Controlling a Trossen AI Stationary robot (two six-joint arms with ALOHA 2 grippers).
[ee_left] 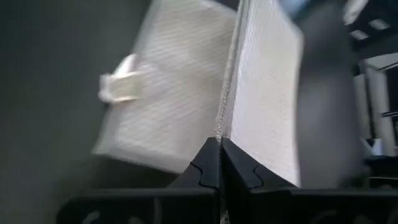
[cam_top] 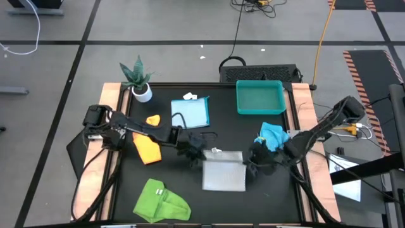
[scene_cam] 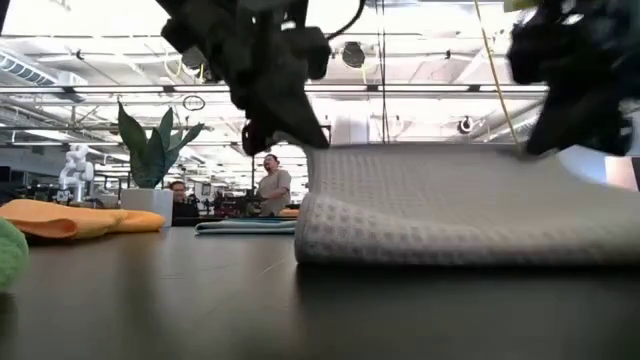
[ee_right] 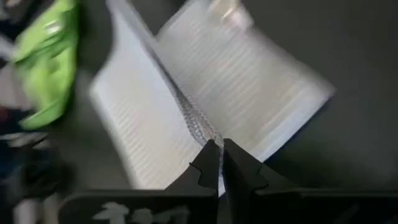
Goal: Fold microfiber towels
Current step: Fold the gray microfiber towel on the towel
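Left gripper [ee_left: 221, 163] and right gripper [ee_right: 219, 165] each pinch tight a white-grey towel [cam_top: 223, 171] edge; should carry level, land corners aligned.

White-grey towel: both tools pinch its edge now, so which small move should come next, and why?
Probably carry the pinched edge across and lay it down. The left tool and right tool each grip the white-grey towel, whose upper layer is lifted and only partly folded.
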